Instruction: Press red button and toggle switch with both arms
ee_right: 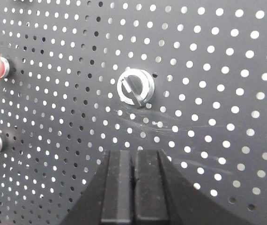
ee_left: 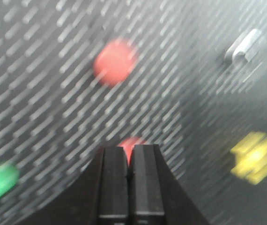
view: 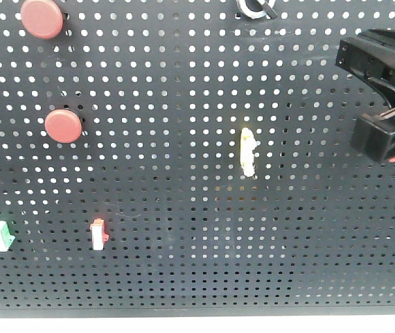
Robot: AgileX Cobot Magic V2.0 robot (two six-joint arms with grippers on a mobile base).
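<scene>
Both glossy black grippers – left (ee_left: 129,164), right (ee_right: 133,180) – have their fingers pressed together, holding nothing. The left faces the blurred round red button (ee_left: 115,62). The small red toggle switch (view: 393,159) barely peeks out beneath a black arm at the perforated black panel's (view: 183,263) right edge.

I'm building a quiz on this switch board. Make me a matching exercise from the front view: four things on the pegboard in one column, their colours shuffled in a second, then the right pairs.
Things:
1. Upper round button
2. Tall lever in the middle of the board
3. Rocker at the far lower left
4. Gripper at the right edge

Colours:
A. Glossy black
B. Green and white
C. Red
D. Pale yellow

Pairs: 1-C, 2-D, 3-B, 4-A
</scene>
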